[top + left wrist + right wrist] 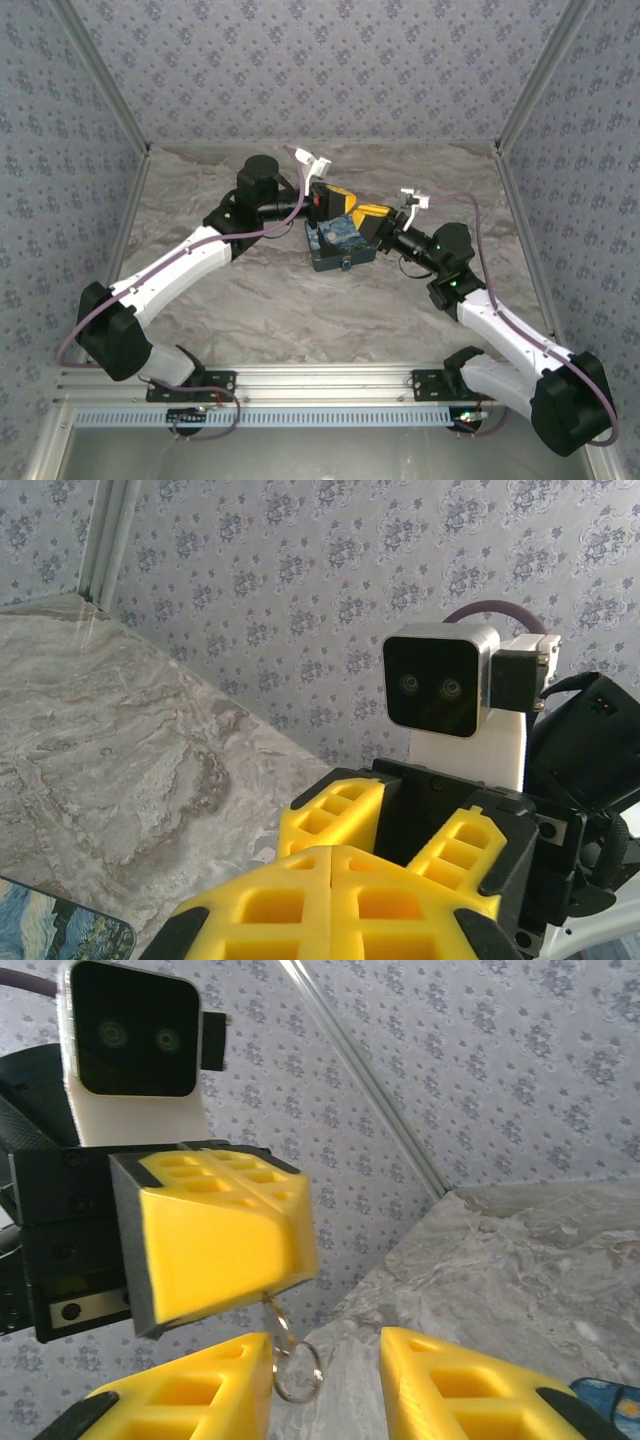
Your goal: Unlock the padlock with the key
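Observation:
My left gripper (290,1260) hangs above the box with its yellow fingers (330,880) pressed together. A thin metal piece and a silvery key ring (297,1372) dangle from between them; the key itself is hidden in that grip. My right gripper (325,1385) faces it from just below, open, the ring hanging beside its left finger (200,1385). In the top view the left gripper (335,197) and the right gripper (368,213) meet tip to tip. A tiny spot on the box's front wall looks like the padlock (346,264), too small to be sure.
The starry-night printed box (340,242) lies on the marble table (250,300) under both grippers; its corner shows in the wrist views (60,930) (610,1398). Patterned walls close in the back and sides, with metal corner posts (530,90).

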